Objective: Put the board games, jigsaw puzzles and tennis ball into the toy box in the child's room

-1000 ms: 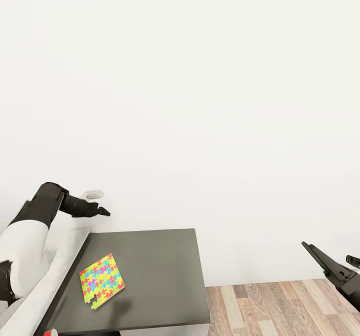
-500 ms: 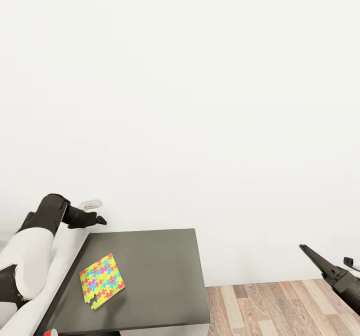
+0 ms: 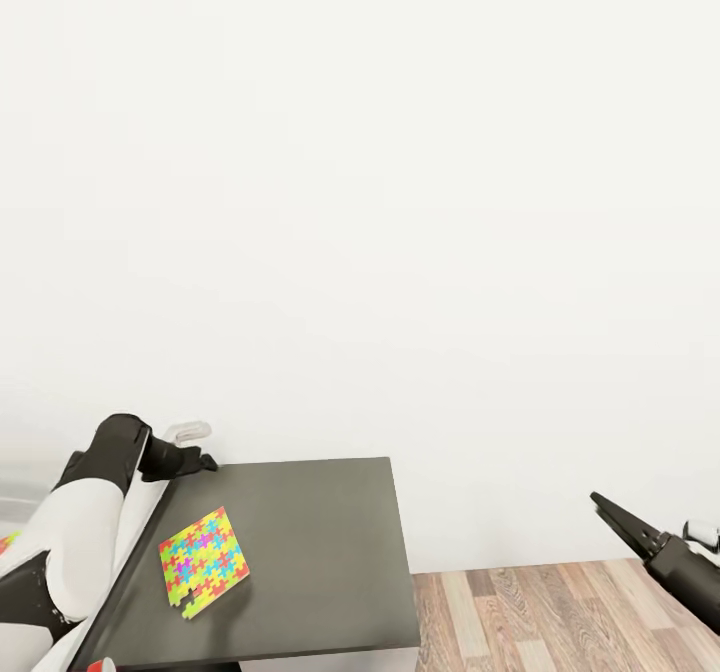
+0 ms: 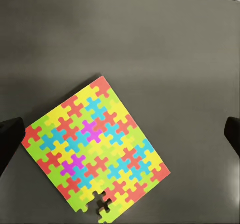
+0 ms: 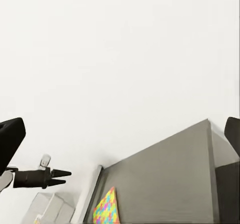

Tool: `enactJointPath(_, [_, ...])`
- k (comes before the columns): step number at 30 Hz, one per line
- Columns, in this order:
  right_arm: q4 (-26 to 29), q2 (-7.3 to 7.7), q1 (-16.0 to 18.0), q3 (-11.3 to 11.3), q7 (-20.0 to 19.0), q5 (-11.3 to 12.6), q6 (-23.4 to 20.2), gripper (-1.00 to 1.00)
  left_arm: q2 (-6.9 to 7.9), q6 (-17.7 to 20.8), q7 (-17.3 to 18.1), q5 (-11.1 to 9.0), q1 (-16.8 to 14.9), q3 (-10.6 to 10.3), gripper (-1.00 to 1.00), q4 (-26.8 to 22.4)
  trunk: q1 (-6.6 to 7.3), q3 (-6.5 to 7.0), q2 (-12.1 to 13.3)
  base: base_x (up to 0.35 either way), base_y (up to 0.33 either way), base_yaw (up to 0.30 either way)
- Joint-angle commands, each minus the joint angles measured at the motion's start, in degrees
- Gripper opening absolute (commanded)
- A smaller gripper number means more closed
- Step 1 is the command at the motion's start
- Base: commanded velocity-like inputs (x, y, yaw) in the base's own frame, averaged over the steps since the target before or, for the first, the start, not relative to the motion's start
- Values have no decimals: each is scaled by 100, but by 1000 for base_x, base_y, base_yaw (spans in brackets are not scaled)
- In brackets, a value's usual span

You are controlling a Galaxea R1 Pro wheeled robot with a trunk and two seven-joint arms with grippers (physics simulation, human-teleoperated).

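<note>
One thin multicoloured jigsaw slab of yellow, pink, green and blue interlocking pieces lies flat on the dark grey lower section of my counter, near its left edge, turned at a slant to the counter's sides. From my head camera I see my left jaws above the far left corner of that dark section, clear of the puzzle and not touching it. I judge this a hover before a descent: the slab is thin and flat, so I need to come at it from above or work it at an edge. My right jaws hang well off to the right over the wood-plank floor, parted and empty, out of the way.

Through my left wrist camera the puzzle sits low and left of centre between my two dark fingertips, which stand wide apart at the picture's opposite edges, holding nothing. One corner of the slab shows a gap where a piece is missing or loose. My jaws are not yet centred on it, so I read this as still lining up for the pick.

Through my right wrist camera my right fingertips are likewise spread, with the counter's dark section and the puzzle beyond, and my left jaws seen from the side, looking nearly closed from that angle. The white wall stands behind.
</note>
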State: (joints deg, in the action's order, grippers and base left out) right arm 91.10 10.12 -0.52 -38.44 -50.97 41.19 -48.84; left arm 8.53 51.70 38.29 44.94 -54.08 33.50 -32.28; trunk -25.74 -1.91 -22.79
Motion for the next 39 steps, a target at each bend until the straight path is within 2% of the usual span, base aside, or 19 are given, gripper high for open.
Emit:
enactJointPath(1, [3,3,2,-3,33,16,-50,100,-11,-15,31,22,11,70,100,-6,-4,-12,-13,0,0,0])
enactJointPath(9, [4,-8,7,23,161,12,-115,100,24,-186,-51,-353,190,522,100,-8,-4,-12,-13,0,0,0])
enactJointPath(11, [4,-9,7,24,166,12,-122,100,21,-239,-67,-383,251,565,100,-10,-4,-12,-13,0,0,0])
enactJointPath(20, [2,-16,8,29,179,12,-132,100,24,-647,-89,-407,391,645,100,-28,-4,-12,-13,0,0,0])
enactJointPath(32, [-3,-23,8,39,190,12,-134,100,54,-707,-70,-432,421,700,100,-48,-4,-12,-13,0,0,0])
enactJointPath(36, [-18,-38,16,76,311,13,-134,100,42,-736,-213,-428,423,736,100,8,-4,-12,-13,0,0,0])
enactJointPath(39, [-20,-47,23,207,510,8,-132,100,33,-748,-425,-435,424,747,100,50,-4,-12,-13,0,0,0])
